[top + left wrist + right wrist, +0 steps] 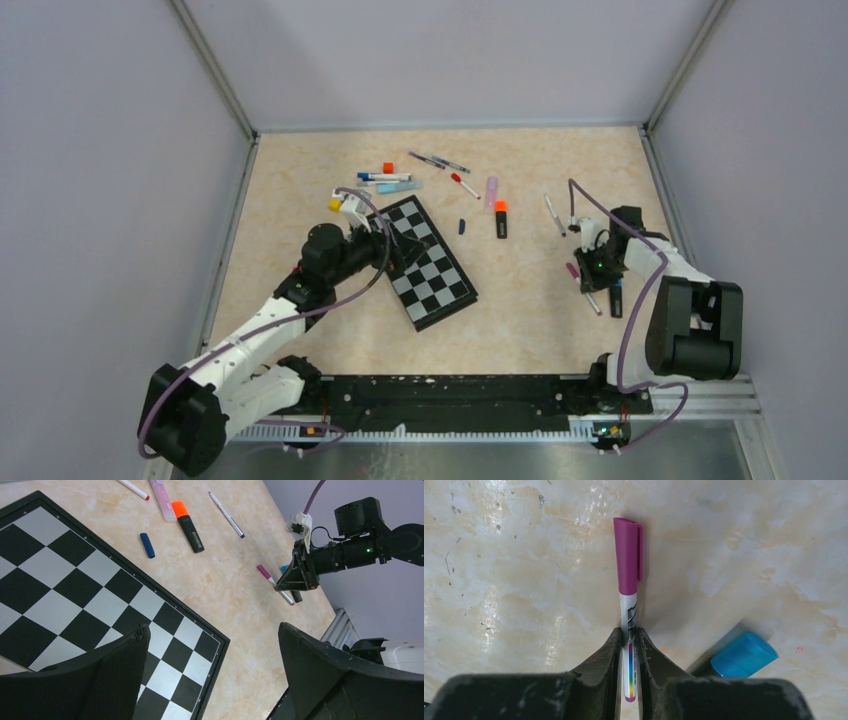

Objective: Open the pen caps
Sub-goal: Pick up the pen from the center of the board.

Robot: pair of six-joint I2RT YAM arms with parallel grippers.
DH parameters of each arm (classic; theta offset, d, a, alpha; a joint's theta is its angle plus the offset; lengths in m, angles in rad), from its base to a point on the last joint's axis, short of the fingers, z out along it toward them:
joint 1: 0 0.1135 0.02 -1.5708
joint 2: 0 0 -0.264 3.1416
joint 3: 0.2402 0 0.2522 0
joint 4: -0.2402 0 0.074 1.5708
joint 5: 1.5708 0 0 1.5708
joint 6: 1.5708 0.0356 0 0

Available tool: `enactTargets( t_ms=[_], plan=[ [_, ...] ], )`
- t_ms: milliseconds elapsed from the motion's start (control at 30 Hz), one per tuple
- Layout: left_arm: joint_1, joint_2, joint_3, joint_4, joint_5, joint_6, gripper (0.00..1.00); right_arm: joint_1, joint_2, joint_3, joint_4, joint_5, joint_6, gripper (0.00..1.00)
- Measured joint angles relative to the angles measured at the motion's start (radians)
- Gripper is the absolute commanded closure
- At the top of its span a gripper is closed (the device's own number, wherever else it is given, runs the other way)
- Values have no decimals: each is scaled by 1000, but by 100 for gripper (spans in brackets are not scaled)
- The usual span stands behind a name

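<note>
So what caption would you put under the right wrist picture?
Right gripper closed on a white pen, its magenta cap still on; a blue-capped marker lies beside.

From where I stand, the left gripper (212, 629) is spread wide, its two dark fingers (115, 677) hanging over a chessboard (75, 580). Beyond the board, toward the far edge of the worktop (225, 580), lie a loose blue cap (147, 545), a black highlighter (193, 534) with an orange cap (179, 509), a lilac marker (161, 491) and a thin pen (226, 515). Near the right edge, the right gripper (294, 584) pinches a white pen (278, 589) with a magenta cap (263, 571).
</note>
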Motion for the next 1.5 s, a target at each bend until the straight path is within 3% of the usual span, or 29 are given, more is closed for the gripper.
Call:
enactTargets(
  t_ms=[167, 567, 900, 1133, 1500],
  plan=[
    [10, 26, -4, 32, 38, -48, 1, 0, 3, 0, 4, -20, 2, 100],
    [14, 93, -72, 230, 192, -195, 1, 0, 73, 53, -41, -194, -3, 100],
    [-14, 292, -74, 458, 336, -357, 2, 0, 49, 113, -142, -468, -70, 100],
    [-161, 433, 30, 494, 288, -373, 2, 0, 24, 145, -206, -663, -115, 100],
    [-333, 702, 293, 478, 64, -352, 3, 2, 5, 156, -287, -848, -175, 100]
  ],
)
